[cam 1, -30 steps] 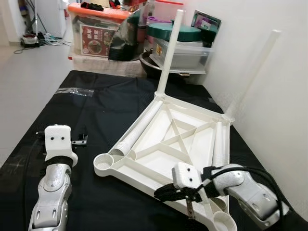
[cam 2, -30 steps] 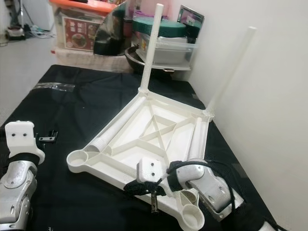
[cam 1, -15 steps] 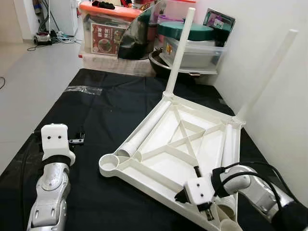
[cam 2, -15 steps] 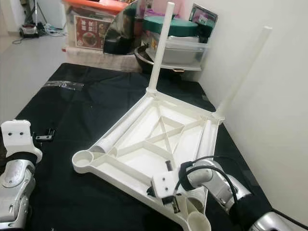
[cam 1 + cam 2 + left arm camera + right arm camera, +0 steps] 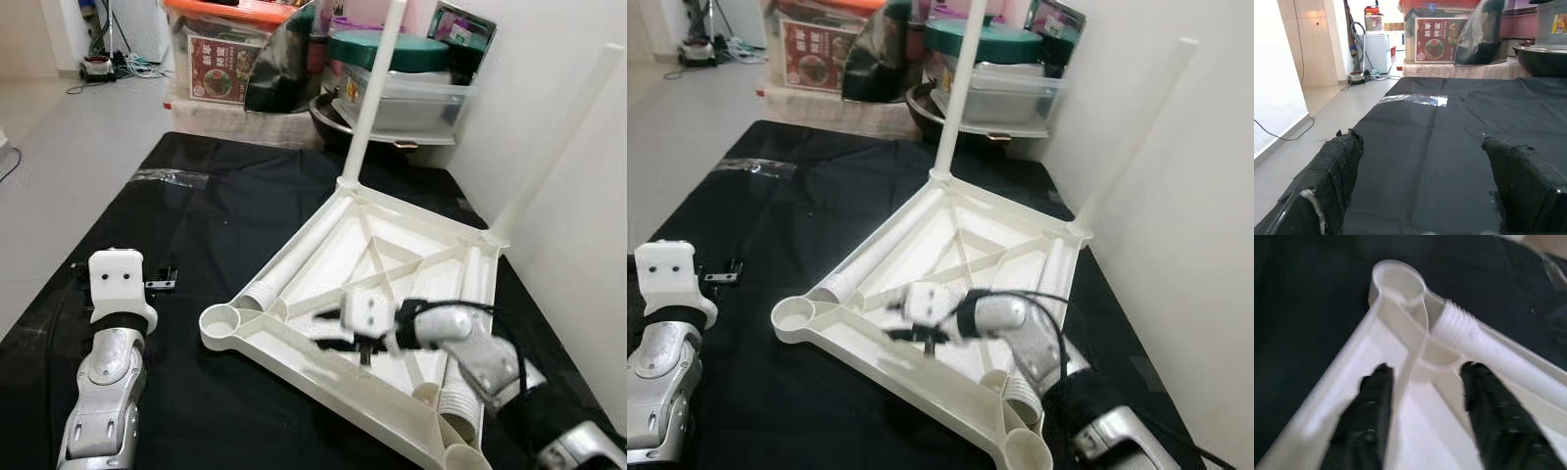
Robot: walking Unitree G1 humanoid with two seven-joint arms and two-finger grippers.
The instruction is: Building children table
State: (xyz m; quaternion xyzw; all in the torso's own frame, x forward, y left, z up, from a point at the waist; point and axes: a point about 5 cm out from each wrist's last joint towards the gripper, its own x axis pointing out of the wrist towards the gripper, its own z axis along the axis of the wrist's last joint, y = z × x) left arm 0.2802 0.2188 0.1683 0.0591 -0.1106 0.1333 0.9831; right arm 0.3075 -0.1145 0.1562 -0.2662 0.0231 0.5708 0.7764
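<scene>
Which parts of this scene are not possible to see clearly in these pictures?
- Right gripper, head views: motion-blurred over the upturned table top.
- Top of the far table leg, right eye view: cut off by the upper edge.
- Poster text on the storage box: too small to read.
- Small metal part beside the left gripper: too small to identify.

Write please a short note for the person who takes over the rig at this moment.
Right gripper: open, over the upturned white tabletop, fingers astride an inner rib, aimed at the empty corner socket.
Left gripper: open, idle above the black cloth.
Done: two legs stand upright in the far sockets.
Left: two loose legs lie inside the tabletop; both near sockets are empty.
</scene>
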